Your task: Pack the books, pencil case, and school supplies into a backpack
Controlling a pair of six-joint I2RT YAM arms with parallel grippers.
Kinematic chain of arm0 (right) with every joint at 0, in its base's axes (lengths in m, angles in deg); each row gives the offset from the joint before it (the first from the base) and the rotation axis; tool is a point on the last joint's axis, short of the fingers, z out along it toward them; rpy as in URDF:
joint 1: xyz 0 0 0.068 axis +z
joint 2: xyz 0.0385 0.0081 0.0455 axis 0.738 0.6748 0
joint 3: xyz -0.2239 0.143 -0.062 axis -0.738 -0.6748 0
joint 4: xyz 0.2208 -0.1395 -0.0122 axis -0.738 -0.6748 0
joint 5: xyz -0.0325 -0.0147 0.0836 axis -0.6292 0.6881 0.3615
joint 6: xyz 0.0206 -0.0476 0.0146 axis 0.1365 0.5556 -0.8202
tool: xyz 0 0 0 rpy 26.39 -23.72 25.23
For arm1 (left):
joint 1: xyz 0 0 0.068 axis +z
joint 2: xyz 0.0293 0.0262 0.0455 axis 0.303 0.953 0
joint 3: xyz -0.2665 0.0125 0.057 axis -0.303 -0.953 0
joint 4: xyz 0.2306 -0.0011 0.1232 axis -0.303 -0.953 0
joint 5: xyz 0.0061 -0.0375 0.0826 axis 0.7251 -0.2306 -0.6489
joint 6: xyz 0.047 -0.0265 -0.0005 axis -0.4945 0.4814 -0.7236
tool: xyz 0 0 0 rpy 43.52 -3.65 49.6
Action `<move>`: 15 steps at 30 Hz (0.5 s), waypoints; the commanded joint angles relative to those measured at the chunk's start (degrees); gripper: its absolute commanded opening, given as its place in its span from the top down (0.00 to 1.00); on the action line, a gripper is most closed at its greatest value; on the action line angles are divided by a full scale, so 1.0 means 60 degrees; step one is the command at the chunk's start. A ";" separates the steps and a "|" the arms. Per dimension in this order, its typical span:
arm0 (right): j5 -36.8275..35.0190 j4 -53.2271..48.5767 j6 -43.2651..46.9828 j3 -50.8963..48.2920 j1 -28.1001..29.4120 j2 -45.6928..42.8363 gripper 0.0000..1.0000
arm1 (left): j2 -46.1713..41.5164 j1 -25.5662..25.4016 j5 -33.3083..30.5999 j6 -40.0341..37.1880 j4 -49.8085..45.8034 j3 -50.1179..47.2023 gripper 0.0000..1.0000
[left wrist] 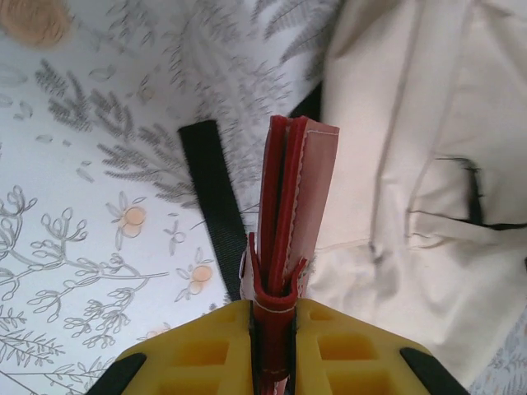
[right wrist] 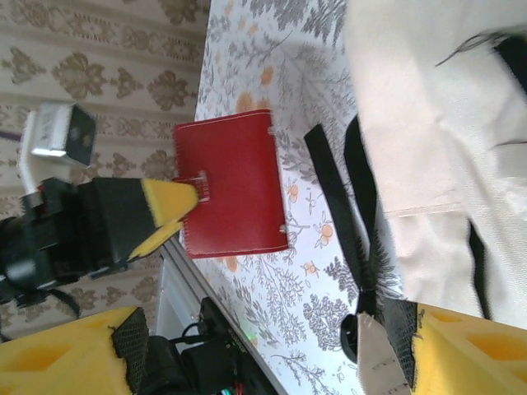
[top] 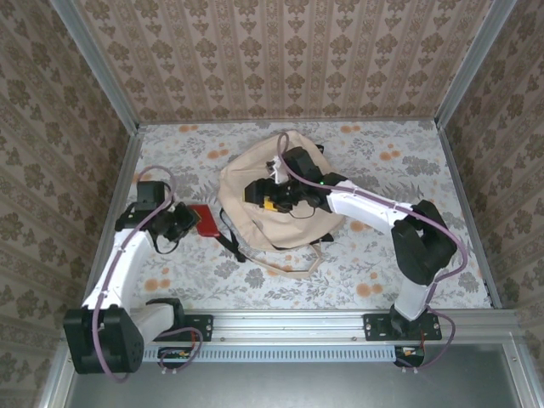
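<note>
Lying between red item (right wrist: pixel 230 185) and backpack (right wrist: pixel 428 107): black strap (right wrist: pixel 329 189).

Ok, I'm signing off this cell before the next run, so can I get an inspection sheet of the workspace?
Surface: floral tablecloth, lying flat.
Job's things: cream backpack mid-table, its black strap trailing on the cloth; red school supply to its left.
Clutter: nothing seen.
Grippers: left gripper shut on the red school supply's edge; right gripper open over the backpack.
Cables: cable looped along each arm.
Surroundings: patterned walls; metal rail at the near edge.
</note>
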 commanded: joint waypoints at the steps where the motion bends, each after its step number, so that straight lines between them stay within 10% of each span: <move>1: -0.0143 0.0491 -0.0065 -0.0490 -0.0223 -0.0431 0.16 | -0.0112 -0.0684 -0.0313 0.0045 -0.0117 0.0807 0.84; 15: 0.2047 0.2976 -0.0486 -0.1266 -0.1155 -0.1093 0.17 | 0.2798 -0.3069 0.2780 0.0725 0.3652 0.3366 0.84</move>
